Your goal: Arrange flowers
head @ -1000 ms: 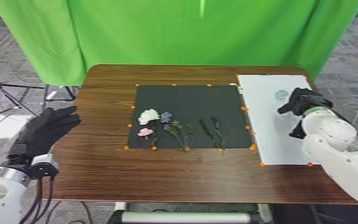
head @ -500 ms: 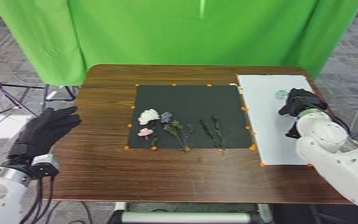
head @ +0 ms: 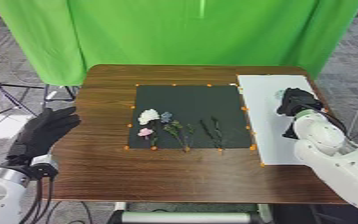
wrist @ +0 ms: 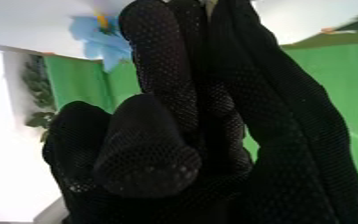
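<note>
On the brown wooden surface [head: 95, 175], a square black mat [head: 193, 100] is laid. The black-gloved left hand [head: 47, 130] is held extended; the black-gloved right hand's [head: 298, 102] grip cannot be told. White and pink flowers [head: 149, 116] are spread there, probably for easy picking; nearer the right hand, a pale-blue flower [wrist: 100, 37] is seen.

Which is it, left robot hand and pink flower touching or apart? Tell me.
Apart. The head view shows brown table between the left robot hand and the pink flower.
</note>
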`<state>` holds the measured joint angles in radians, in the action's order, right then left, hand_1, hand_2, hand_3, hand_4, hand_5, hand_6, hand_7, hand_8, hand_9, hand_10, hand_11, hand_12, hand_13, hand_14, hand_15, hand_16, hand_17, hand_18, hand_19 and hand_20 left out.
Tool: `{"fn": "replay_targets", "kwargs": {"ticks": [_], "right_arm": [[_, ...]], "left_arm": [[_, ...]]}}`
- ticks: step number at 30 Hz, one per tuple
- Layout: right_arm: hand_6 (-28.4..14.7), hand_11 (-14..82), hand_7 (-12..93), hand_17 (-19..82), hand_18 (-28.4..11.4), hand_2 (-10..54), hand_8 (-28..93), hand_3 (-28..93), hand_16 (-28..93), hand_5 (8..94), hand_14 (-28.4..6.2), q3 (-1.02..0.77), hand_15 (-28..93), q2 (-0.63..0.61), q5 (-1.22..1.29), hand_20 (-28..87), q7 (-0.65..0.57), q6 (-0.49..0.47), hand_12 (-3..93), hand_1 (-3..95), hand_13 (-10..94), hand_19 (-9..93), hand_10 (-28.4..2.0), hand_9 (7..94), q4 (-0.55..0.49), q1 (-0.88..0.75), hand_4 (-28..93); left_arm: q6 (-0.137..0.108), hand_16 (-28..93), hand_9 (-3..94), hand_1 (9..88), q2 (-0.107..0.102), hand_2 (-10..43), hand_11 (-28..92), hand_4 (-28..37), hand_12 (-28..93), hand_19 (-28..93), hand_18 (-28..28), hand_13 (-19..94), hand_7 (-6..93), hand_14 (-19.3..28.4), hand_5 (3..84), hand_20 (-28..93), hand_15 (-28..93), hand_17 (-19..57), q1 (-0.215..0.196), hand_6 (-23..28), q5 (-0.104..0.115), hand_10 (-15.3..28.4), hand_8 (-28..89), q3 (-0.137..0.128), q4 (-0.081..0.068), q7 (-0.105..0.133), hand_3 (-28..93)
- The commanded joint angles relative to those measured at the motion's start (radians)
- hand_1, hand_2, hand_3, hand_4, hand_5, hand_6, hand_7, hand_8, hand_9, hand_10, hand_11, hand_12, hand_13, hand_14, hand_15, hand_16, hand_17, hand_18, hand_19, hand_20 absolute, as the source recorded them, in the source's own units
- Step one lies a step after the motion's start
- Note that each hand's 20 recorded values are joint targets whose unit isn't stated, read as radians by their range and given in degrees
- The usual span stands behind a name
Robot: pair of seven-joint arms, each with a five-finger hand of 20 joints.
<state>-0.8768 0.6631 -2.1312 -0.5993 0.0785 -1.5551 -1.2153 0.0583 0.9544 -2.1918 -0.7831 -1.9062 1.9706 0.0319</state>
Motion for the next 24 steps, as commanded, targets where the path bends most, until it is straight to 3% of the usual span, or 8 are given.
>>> {"fn": "replay_targets", "kwargs": {"ticks": [1, 8, 14, 20, 24], "right_arm": [[-0.8, 21.9, 17, 66, -14.0, -8.6, 15, 55, 31, 83.5, -1.8, -0.029, 65, -0.027, -0.005, 62, 0.008, 0.055, 29.9, 58.6, 92, 93, -11.6, 88.8, -0.048, 0.002, -14], [-0.8, 22.0, 16, 66, -14.0, -9.0, 15, 56, 31, 84.0, -1.9, 0.005, 65, -0.051, 0.025, 62, 0.035, 0.083, 29.8, 58.1, 92, 93, -11.5, 89.0, -0.09, 0.051, -15], [-0.7, 21.8, 16, 66, -14.0, -9.1, 15, 57, 31, 84.1, -1.8, 0.155, 65, -0.068, 0.131, 62, 0.114, 0.081, 30.3, 57.9, 92, 93, -11.1, 89.2, -0.159, 0.223, -15], [-0.4, 21.6, 16, 66, -14.0, -9.2, 15, 57, 32, 84.1, -1.9, 0.312, 65, -0.024, 0.177, 62, 0.281, 0.037, 30.5, 57.3, 92, 93, -11.0, 89.3, -0.177, 0.421, -16], [0.2, 21.5, 16, 66, -13.9, -9.0, 15, 58, 32, 83.8, -1.5, 0.358, 65, 0.05, 0.304, 63, 0.332, -0.083, 30.1, 56.6, 92, 93, -11.2, 88.9, -0.174, 0.507, -16]], "left_arm": [[0.01, 5, 44.5, 23.0, 0.001, -1.7, 20, -22.7, 15, 5, 13.0, 33, 11.1, 18.4, 46.1, 15, 13, 2.0, -0.01, 4.5, 0.001, 13.9, -5, -0.002, 0.002, -0.013, 62], [0.004, 5, 44.5, 22.8, 0.0, -1.5, 20, -22.9, 15, 5, 13.0, 33, 11.2, 18.3, 46.2, 15, 13, 2.0, -0.023, 4.5, 0.002, 13.9, -5, -0.013, 0.007, -0.011, 62], [-0.003, 5, 44.5, 22.7, 0.0, -1.4, 20, -23.0, 15, 5, 13.0, 33, 11.1, 18.3, 46.2, 15, 13, 2.0, -0.026, 4.6, 0.003, 13.9, -5, -0.017, 0.009, -0.003, 63], [0.0, 5, 44.6, 22.7, -0.002, -1.3, 20, -22.9, 15, 5, 13.0, 33, 11.1, 18.4, 46.2, 15, 13, 2.0, -0.015, 4.6, -0.001, 14.0, -5, -0.003, 0.007, -0.003, 62], [0.001, 5, 44.5, 22.6, -0.004, -1.4, 20, -22.8, 15, 5, 13.0, 33, 11.1, 18.3, 46.1, 15, 13, 2.0, -0.006, 4.5, 0.0, 14.0, -5, 0.005, 0.001, -0.001, 62]]}}
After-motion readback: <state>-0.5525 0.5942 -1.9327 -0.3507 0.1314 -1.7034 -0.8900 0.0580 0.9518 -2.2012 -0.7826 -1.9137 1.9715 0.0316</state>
